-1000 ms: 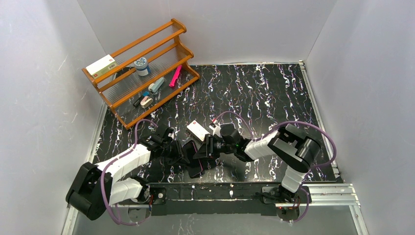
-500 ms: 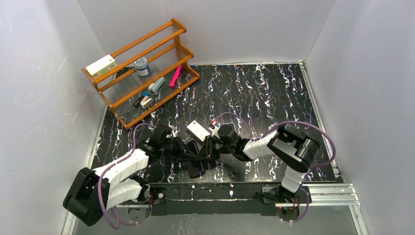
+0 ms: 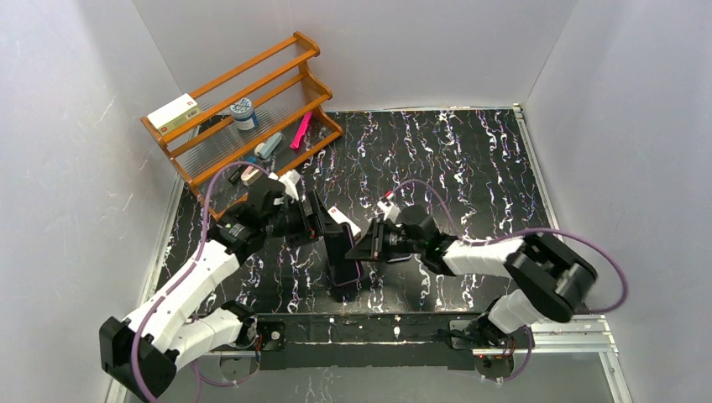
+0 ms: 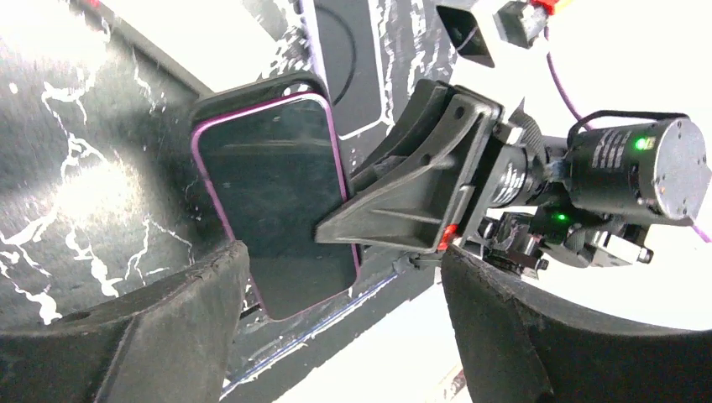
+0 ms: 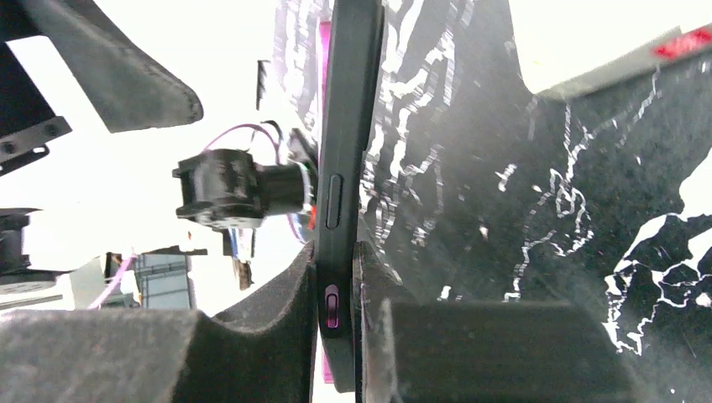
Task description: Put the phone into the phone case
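Observation:
The phone (image 4: 277, 201), dark-screened with a purple rim, sits in the black phone case (image 4: 252, 84), whose corner shows past the phone's top edge. In the right wrist view the case (image 5: 344, 126) is seen edge-on, and a purple side button shows through its cutout. My right gripper (image 5: 337, 260) is shut on the case's right edge and holds it above the mat. From above, the phone (image 3: 342, 264) hangs left of the right gripper (image 3: 364, 248). My left gripper (image 3: 321, 222) stands open just up-left of it, with its fingers (image 4: 193, 319) off the phone.
A white box (image 3: 336, 216) with a red mark lies on the black marbled mat (image 3: 470, 168) just behind the phone. A wooden shelf rack (image 3: 243, 117) with several small items stands at the back left. White walls close in the sides.
My left gripper has opened, let go of the phone and drawn back up. The right gripper has tightened on the cased phone and keeps it.

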Robot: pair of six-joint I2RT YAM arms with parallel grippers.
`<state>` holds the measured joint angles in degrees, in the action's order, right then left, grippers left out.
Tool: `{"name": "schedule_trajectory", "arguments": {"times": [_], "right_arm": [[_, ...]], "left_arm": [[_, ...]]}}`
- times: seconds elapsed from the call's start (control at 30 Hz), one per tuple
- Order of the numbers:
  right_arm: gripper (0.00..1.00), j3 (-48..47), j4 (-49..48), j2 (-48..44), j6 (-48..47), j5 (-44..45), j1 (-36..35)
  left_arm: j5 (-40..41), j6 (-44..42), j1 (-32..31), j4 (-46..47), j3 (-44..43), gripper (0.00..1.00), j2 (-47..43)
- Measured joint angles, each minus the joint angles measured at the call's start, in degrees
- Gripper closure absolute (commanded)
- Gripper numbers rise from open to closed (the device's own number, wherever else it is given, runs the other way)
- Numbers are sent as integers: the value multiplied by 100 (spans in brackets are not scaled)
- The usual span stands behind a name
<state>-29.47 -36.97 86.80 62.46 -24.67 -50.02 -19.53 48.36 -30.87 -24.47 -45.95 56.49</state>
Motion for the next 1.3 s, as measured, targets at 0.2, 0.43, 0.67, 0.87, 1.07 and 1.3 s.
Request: {"name": "schedule_trajectory", "arguments": {"times": [0.2,0.43,0.67,0.87,1.07,1.3], "right_arm": [[86,39,28,-1209,-39,-385,627],[85,33,-358,-1690,149,-1088,981],[84,155,-1733,-1742,1080,-1574,992],[81,234,-2686,-1434,1738,-1840,1005],[70,234,-2953,-1062,1989,-2020,1005],[41,387,-3056,-697,1991,-2048,1016]], "left_arm": [[94,-468,0,-299,-442,15,-400],[-289,-2,7,544,42,16,-782],[-708,330,7,1469,146,21,-870],[-942,822,15,2411,669,40,-970],[-1117,1434,17,3235,1069,81,-1036],[-863,1502,11,2479,894,86,-721]]}}
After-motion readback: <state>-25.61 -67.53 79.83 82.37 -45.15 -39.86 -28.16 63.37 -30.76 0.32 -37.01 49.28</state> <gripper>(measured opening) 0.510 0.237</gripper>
